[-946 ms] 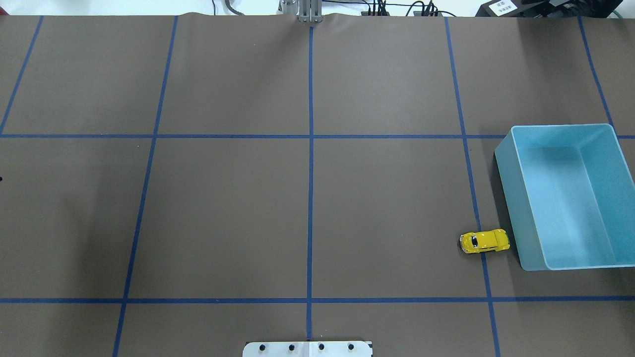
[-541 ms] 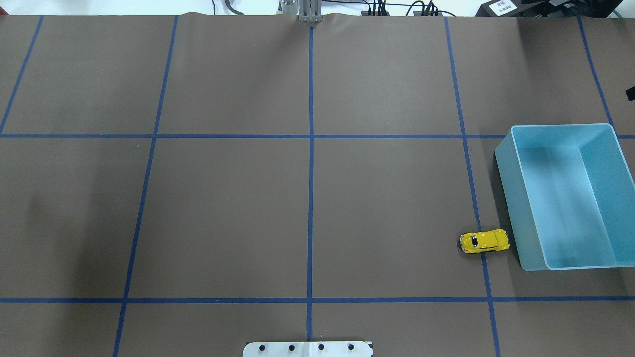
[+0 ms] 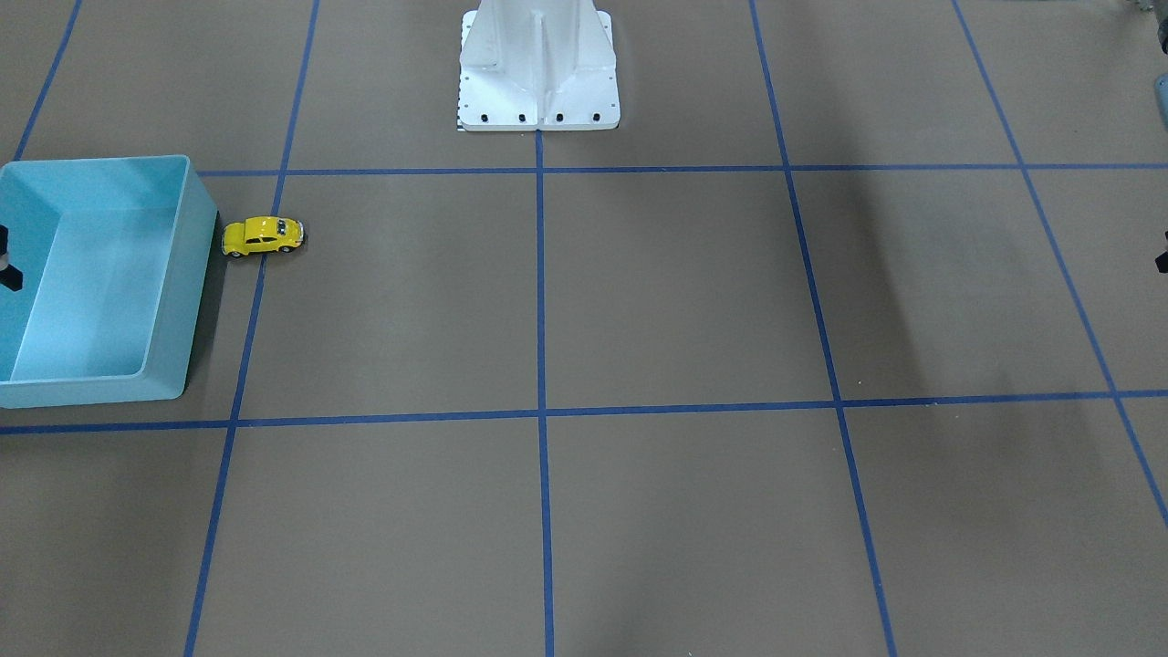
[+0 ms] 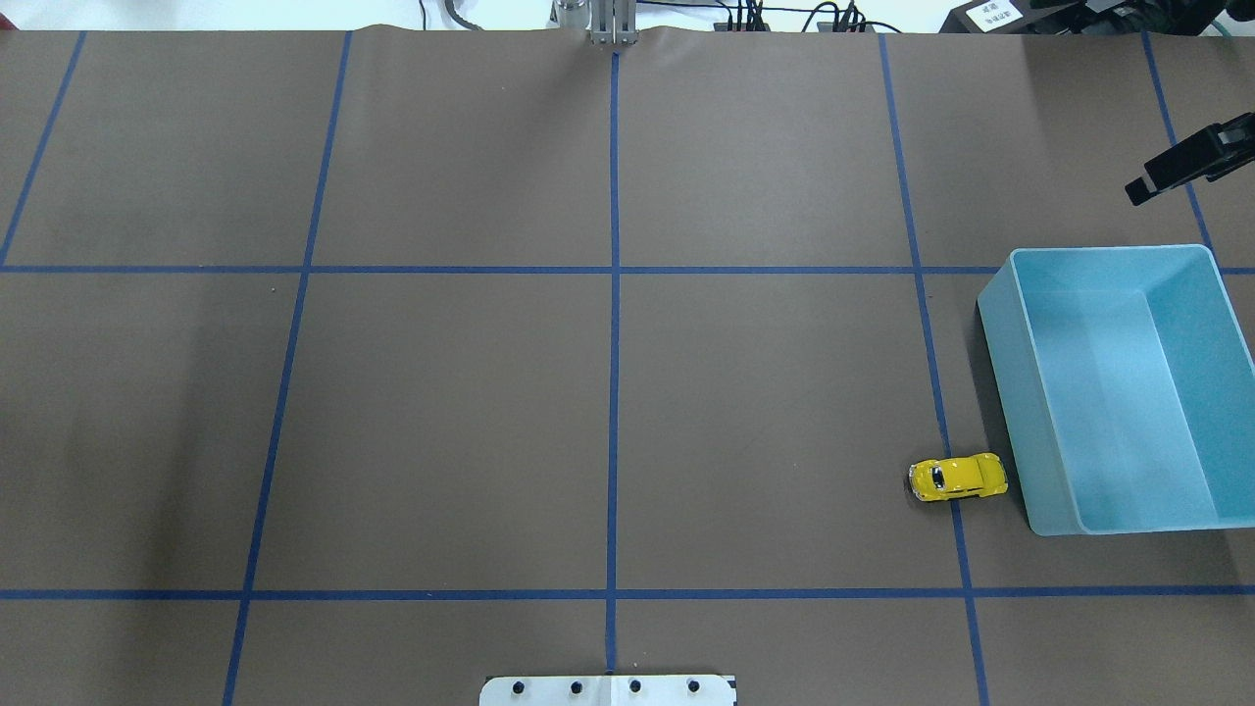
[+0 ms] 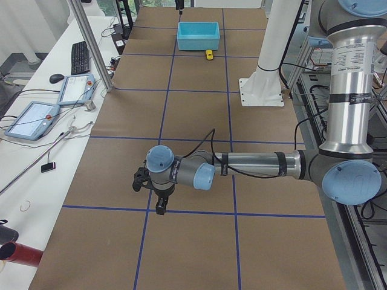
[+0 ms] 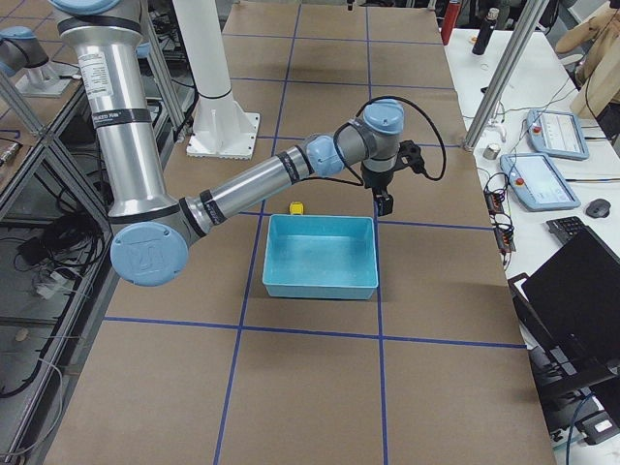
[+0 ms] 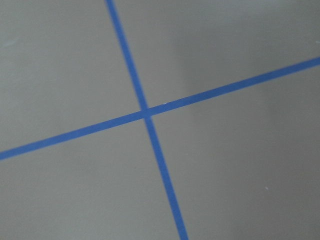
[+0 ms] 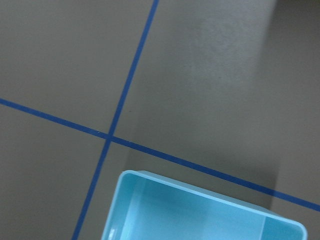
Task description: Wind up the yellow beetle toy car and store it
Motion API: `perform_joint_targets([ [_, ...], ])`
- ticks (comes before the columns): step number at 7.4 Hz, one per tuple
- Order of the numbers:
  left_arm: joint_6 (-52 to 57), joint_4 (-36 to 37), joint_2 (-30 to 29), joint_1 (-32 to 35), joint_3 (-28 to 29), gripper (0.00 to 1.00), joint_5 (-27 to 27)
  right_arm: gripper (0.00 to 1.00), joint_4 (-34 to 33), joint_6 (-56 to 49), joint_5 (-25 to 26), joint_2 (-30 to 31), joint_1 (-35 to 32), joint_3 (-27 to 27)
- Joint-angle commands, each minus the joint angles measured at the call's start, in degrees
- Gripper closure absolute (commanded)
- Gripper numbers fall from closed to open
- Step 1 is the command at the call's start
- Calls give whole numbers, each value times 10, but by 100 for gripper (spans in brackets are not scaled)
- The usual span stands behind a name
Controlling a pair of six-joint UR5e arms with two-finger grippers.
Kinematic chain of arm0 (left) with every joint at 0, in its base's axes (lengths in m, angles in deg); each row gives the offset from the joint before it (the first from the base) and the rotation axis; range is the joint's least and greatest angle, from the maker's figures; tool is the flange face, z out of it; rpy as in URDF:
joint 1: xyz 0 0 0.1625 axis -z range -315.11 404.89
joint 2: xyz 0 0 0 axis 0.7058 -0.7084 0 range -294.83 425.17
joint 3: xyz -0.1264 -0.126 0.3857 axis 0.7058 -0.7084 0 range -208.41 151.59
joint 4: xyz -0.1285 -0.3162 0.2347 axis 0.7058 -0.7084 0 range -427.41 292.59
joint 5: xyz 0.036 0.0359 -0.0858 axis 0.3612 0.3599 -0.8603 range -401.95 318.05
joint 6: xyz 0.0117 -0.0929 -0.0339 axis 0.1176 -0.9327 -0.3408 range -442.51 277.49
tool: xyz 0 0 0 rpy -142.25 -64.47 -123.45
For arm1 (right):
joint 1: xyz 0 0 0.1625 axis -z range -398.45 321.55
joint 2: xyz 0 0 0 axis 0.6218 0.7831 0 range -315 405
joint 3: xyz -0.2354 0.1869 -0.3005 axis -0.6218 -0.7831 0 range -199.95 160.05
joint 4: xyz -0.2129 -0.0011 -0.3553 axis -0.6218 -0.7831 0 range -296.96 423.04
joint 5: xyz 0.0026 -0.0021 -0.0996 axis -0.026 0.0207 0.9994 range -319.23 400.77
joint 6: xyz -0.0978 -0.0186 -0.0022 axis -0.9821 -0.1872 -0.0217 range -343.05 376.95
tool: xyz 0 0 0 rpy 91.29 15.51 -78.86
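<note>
A tiny yellow beetle toy car (image 4: 958,477) stands on its wheels on the brown paper-covered table (image 4: 441,422). It sits across a blue tape line (image 4: 966,559), just beside the outer wall of the light blue bin (image 4: 1005,412). The right gripper (image 6: 386,205) hangs in the air near the bin's far corner and the left gripper (image 5: 160,208) over the table's other end, both well apart from the car; whether their jaws are parted or closed cannot be told.
</note>
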Motion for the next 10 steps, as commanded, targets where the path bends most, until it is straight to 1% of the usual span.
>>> perform_joint_targets([
  [1, -52, 96, -4, 6, -54, 0, 1, 0, 3, -8, 53, -15, 124, 32],
  [2, -52, 109, 5, 10, -68, 0, -1, 0, 1, -8, 100, -36, 177, 31],
  [3, -52, 133, 22, 22, -87, 0, -1, 0, 2, -12, 93, -27, 185, 46],
  [4, -52, 170, 22, 36, -94, 0, -3, 0, 1, -49, 100, -10, 226, 54],
  [5, -52, 175, 23, 37, -94, 0, -5, 0, 2, -112, 101, 4, 233, 58],
  [6, -52, 176, 24, 37, -94, 0, -6, 0, 2, -162, 108, 10, 257, 58],
  [7, -56, 179, 24, 37, -117, 0, -5, 0, 2, -197, 114, 17, 265, 57],
  [8, -58, 179, 26, 37, -111, 0, -5, 0, 2, -277, 116, 27, 279, 56],
  [9, -58, 179, 24, 37, -112, 0, -5, 0, 2, -328, 119, 34, 286, 54],
  [10, -57, 175, 26, 37, -105, 0, -6, 0, 5, -322, 146, 41, 329, 55],
])
